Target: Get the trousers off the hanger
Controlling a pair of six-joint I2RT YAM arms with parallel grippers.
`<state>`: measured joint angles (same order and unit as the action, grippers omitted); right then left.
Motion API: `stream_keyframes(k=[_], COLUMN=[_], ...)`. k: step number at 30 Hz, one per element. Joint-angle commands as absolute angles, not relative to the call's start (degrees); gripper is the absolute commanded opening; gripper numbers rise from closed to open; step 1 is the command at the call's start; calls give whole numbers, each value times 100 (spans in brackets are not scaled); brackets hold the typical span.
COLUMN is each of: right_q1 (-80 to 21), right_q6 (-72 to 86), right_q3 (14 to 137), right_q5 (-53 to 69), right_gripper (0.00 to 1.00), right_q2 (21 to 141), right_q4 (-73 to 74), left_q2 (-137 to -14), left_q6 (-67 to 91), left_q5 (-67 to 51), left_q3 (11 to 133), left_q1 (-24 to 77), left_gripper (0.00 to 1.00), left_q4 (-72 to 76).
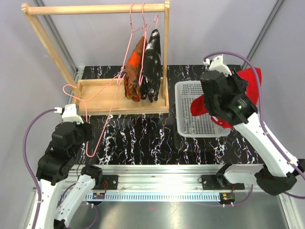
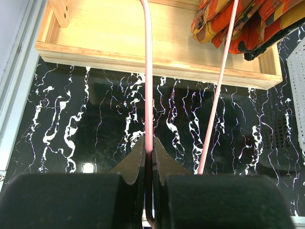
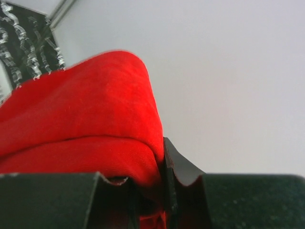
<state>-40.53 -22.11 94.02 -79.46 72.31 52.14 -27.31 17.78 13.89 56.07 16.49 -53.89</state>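
My left gripper [image 2: 149, 144] is shut on the wire of an empty pink hanger [image 1: 102, 102], which lies slanted over the black marbled table and the wooden tray. My right gripper [image 3: 153, 164] is shut on the plain red trousers [image 3: 86, 124], held up above the white basket [image 1: 187, 120]. The red cloth [image 1: 251, 78] hangs out on both sides of the right arm. The orange-brown patterned trousers [image 1: 134, 71] and the black white-splashed trousers [image 1: 153, 64] hang on pink hangers [image 1: 138, 21] from the wooden rail. In the left wrist view the orange-brown pair [image 2: 228, 21] shows at the top right.
The wooden rack's rail [image 1: 90, 8] spans the back on two posts above a wooden tray [image 1: 97, 93]. The tray's front wall [image 2: 143, 67] lies just beyond my left gripper. The white mesh basket stands to the right of the rack.
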Motion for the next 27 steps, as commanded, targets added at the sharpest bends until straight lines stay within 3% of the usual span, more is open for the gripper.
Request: stream_keyframes(k=[1,3,5,8,10,12,20,27], right_q1=[-4096,-4104,-4157,-4201,-4201,-4157,-4078,-4096], right_q6=[-4167,-4805,-4923,-3661,-1745,-873,226,422], right_q3=[8574,8202,8033,8374,9170,9657,10239,10458], right_q5=[-8736,-8745,-8710,-8369,-7783,-7550,-6926,-7101], right_gripper=[0,0,0,0,0,0,0,0], right_q2=[6839,6750,6934,7495,7943,8716,10256,9774], right_q4=[3028,1809,1679,2764,4774,6058,6371,6398], left_q2=[-2716,-2707,-2716,-2733,-2733,-2725,-2637,-2628], left_q6=[1758,1775,1793,1793,1793,1784,1758,1749], left_q5=[1222,1213,1187,1178,1169,1160,1204,1178], left_q3=[5581,5537,5528,5519,5511,5520,5563,5537], left_q1=[1652,1652,1652,1652,1652,1652,1652,1679], left_gripper=[0,0,0,0,0,0,0,0], left_q4=[-5019,-4992,-4966,-4957,-4948,-4957,-5010,-4975])
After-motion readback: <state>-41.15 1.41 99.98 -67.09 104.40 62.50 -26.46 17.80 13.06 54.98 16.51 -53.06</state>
